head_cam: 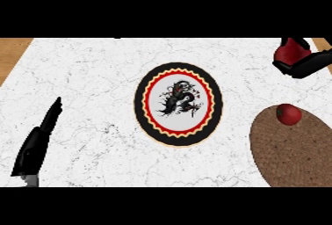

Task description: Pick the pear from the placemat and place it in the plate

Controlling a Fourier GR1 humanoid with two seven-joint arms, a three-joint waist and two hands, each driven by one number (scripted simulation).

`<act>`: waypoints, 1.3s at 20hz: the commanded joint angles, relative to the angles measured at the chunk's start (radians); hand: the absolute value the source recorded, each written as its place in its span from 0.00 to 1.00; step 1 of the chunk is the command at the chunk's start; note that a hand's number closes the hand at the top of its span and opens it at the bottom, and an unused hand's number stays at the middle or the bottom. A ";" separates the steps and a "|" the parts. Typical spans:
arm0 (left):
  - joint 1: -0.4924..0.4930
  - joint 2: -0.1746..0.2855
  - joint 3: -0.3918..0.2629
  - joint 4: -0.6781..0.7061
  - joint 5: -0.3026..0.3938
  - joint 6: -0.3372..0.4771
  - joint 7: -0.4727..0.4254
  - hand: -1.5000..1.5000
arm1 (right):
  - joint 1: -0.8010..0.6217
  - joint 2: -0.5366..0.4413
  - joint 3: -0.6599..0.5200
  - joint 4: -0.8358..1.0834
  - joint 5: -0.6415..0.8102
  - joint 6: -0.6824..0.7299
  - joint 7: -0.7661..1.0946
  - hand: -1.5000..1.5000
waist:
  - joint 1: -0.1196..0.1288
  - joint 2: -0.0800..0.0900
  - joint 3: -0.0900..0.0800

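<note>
From my station, the pear (288,114) shows as a small, dark red, rounded fruit held in my right hand, beyond the placemat's far edge. The hand's black fingers are touching it. The placemat is a brown, woven-looking round mat at the right side of the view, and the right edge cuts part of it off.

To the left of the mat, clearly apart from it, the plate (178,104) lies flat near the middle of the counter (91,70). It has a black outer rim, then a red ring with a yellow zigzag border, and a pale centre bearing a black dragon-like figure with touches of red. The pear and the plate are well apart, with bare white marbled counter between them.

My left hand (35,147) shows at the far left of the view, resting over the counter well away from both plate and mat. Its fingers are straight and held together, pointing toward the far edge, and it has hold of nothing.

In the upper right corner, beyond the mat, is my black right hand with the red pear. Strips of wood-coloured surface (13,46) show past the counter's far corners
</note>
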 commanded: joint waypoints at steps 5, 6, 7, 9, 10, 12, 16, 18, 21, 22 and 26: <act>0.048 0.016 0.052 0.004 0.021 -0.020 -0.027 0.50 | -0.119 0.180 0.052 -0.009 -0.004 0.063 0.087 1.00 | -0.039 -0.012 -0.002; 0.052 0.006 0.032 -0.057 0.011 -0.020 0.027 0.50 | -0.097 0.190 0.062 -0.046 -0.002 0.073 0.106 1.00 | -0.043 -0.014 -0.001; 0.077 0.004 0.054 0.011 0.010 -0.009 -0.063 0.50 | -0.095 0.182 0.062 -0.081 -0.021 0.133 0.135 1.00 | -0.047 -0.015 -0.002; -0.030 0.010 0.056 0.026 0.012 -0.021 0.034 0.50 | -0.126 0.265 0.065 -0.077 -0.018 0.091 0.216 1.00 | -0.048 -0.012 -0.002; 0.069 0.005 0.044 -0.081 -0.011 -0.001 0.035 0.50 | -0.074 0.274 0.077 -0.118 -0.009 0.080 0.214 1.00 | -0.045 -0.014 -0.001; 0.066 -0.016 0.047 -0.006 -0.017 0.010 -0.020 0.50 | -0.059 0.310 0.103 -0.193 -0.011 0.120 0.315 1.00 | -0.053 -0.016 -0.002; 0.039 0.027 0.084 -0.019 0.034 -0.052 0.011 0.50 | -0.158 0.403 0.170 -0.066 0.068 0.097 0.374 1.00 | -0.035 -0.010 -0.002; 0.059 -0.025 0.041 -0.033 -0.020 0.000 0.000 0.50 | -0.029 0.417 0.222 -0.143 0.110 0.066 0.349 1.00 | -0.047 -0.013 -0.001; 0.051 0.000 0.072 0.016 -0.002 -0.024 -0.057 0.50 | -0.071 0.540 0.269 -0.075 0.164 -0.001 0.427 1.00 | -0.039 -0.010 -0.002; 0.069 0.006 0.074 -0.038 0.011 -0.050 -0.010 0.50 | -0.035 0.495 0.254 -0.134 0.149 0.061 0.421 1.00 | -0.045 -0.013 -0.001; 0.112 -0.035 0.036 -0.069 -0.031 -0.016 -0.023 0.50 | -0.124 0.576 0.263 0.014 0.176 0.059 0.421 1.00 | -0.033 -0.010 -0.001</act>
